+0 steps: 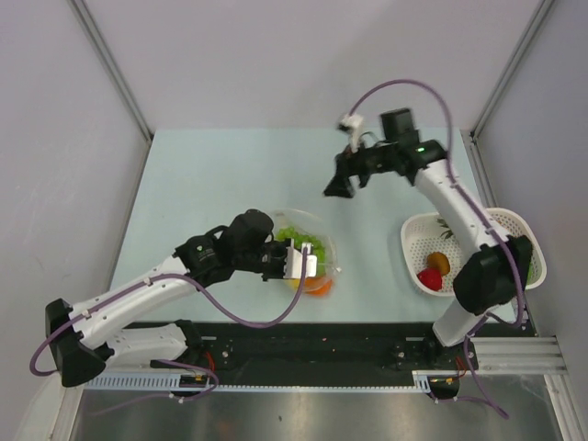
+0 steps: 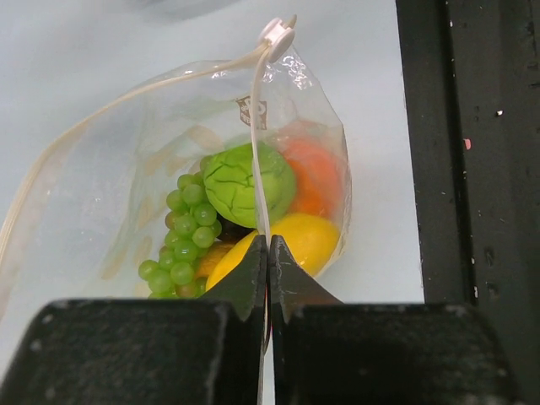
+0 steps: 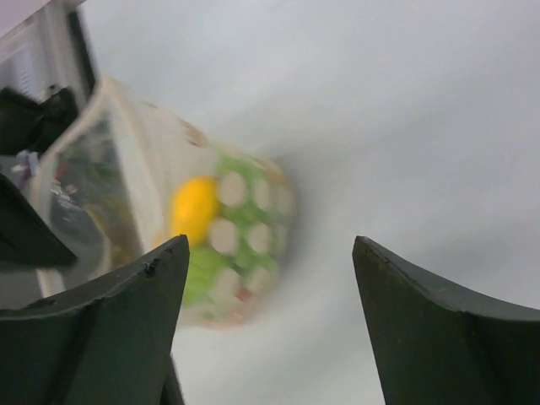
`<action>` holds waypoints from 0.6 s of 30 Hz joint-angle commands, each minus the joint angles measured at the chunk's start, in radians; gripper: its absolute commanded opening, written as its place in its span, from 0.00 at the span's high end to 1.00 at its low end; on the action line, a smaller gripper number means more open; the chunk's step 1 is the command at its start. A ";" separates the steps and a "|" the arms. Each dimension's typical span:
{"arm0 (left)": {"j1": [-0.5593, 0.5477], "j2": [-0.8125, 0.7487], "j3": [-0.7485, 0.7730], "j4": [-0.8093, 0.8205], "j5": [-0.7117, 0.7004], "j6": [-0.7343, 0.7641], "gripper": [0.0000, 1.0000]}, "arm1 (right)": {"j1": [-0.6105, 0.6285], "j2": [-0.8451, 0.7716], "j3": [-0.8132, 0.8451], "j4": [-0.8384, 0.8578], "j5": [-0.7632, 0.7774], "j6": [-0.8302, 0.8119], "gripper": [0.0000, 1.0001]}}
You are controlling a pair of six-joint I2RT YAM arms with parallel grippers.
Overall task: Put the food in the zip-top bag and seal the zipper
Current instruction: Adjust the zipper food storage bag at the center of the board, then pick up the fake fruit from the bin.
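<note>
On the desk (image 1: 220, 175) your left tool (image 2: 267, 245) clamps the zipper (image 2: 255, 152); your right tool (image 3: 270, 253) gapes, empty. Sealing now strands food (image 1: 429, 278) in the basket (image 1: 405, 246).

A white slotted basket (image 1: 411, 253) sits at the right of a pale blue-green table (image 1: 230, 175) enclosed by plain grey walls (image 1: 276, 55). A black strip (image 1: 349, 342) lines the table's lower edge, above a silver rail (image 1: 514, 354).
</note>
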State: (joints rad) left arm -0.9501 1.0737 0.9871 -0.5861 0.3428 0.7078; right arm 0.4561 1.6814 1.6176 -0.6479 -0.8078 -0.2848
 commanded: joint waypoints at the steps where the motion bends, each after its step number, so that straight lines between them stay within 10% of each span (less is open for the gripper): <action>1: -0.010 0.015 0.056 -0.024 0.045 0.016 1.00 | -0.317 -0.181 0.076 -0.362 -0.021 -0.181 0.12; 7: -0.038 0.002 0.067 -0.020 0.041 0.015 1.00 | -0.626 -0.334 -0.173 -0.654 0.249 -0.520 0.07; 18: -0.042 -0.034 0.041 -0.024 0.030 0.033 1.00 | -0.689 -0.378 -0.588 -0.543 0.516 -0.513 0.21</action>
State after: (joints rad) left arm -0.9844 1.0695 1.0103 -0.6163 0.3508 0.7170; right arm -0.2283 1.3090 1.0874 -1.2549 -0.3950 -0.8051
